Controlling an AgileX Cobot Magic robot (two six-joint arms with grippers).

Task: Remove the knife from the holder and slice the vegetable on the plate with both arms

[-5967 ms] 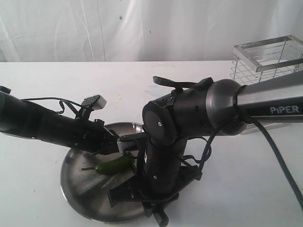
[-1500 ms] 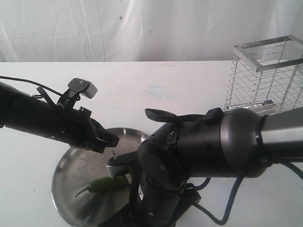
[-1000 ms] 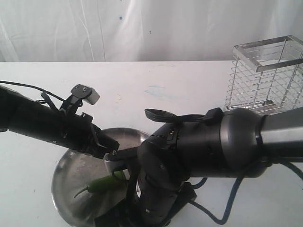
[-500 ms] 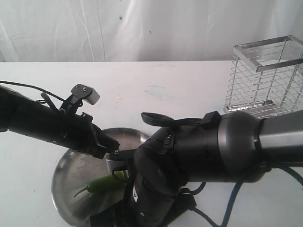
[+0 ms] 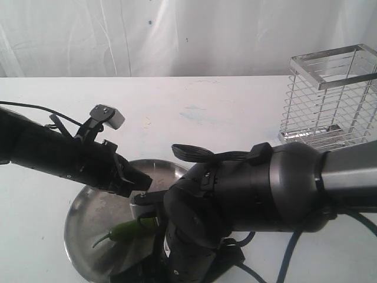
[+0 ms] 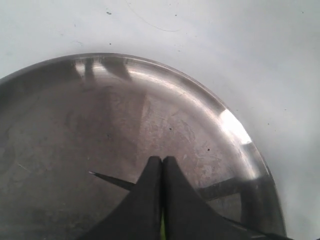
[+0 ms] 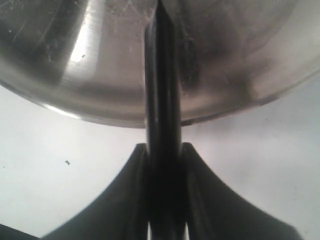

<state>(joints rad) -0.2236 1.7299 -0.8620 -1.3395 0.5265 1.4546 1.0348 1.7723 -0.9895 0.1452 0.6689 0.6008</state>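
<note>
Green chili pepper [image 5: 126, 230] with thin stem lies lower left on the shiny scuffed plate [image 5: 88, 212]. Right gripper [image 7: 162, 165] clamps the dark knife [image 7: 161, 90] handle; left gripper [image 6: 162, 172] fingers pressed together, apparently empty.

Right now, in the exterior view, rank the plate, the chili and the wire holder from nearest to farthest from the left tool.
1. The plate: its rim lies directly under the left tool.
2. The vegetable: on the plate, a bit nearer the camera than the tool.
3. The holder: far off at the table's right, by the back.
</note>
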